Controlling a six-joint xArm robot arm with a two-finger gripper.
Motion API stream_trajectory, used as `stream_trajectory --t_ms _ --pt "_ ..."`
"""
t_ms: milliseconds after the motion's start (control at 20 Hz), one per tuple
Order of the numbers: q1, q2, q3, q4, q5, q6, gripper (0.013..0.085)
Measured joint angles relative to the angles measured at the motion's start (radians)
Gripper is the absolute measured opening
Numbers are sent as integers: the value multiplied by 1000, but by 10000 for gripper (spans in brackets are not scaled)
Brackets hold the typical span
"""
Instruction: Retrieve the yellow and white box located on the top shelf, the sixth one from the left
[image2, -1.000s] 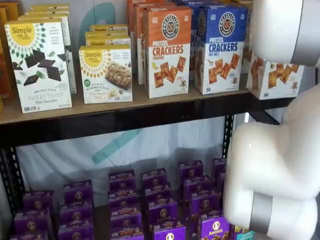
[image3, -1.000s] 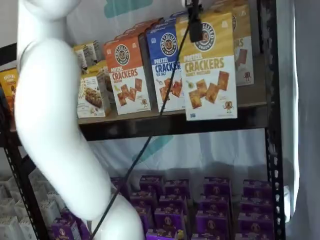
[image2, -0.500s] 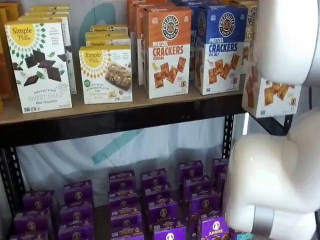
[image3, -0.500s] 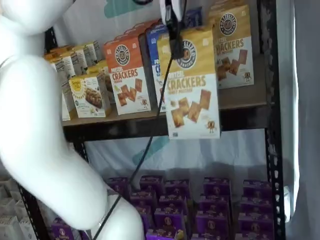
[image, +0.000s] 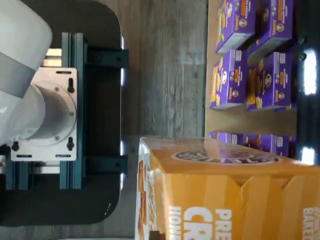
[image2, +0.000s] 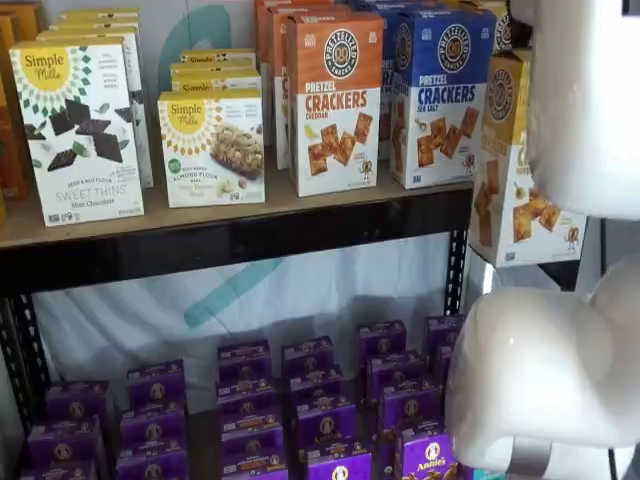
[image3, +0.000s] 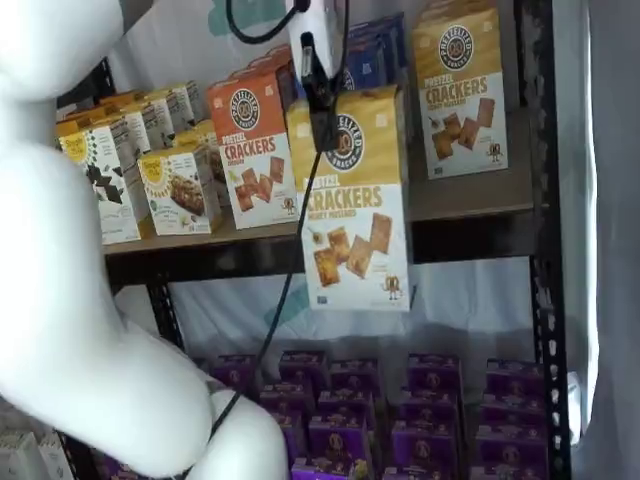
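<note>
- Wrist view: the yellow and white box hangs under the jaws, its smooth cardboard light but crushable.
- Shelf views: jaws clamp the box's top edge, clear of the top shelf; a grip at the top lets it swing.

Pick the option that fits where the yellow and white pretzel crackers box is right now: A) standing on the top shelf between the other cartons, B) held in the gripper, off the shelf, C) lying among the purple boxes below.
B: in a shelf view the gripper is shut on the top of the yellow and white box, which hangs in front of the top shelf, not standing on it.
</note>
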Motion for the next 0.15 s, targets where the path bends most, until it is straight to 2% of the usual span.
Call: stream_trajectory --t_ms 150 --pt "6 -10 12 12 5 11 610"
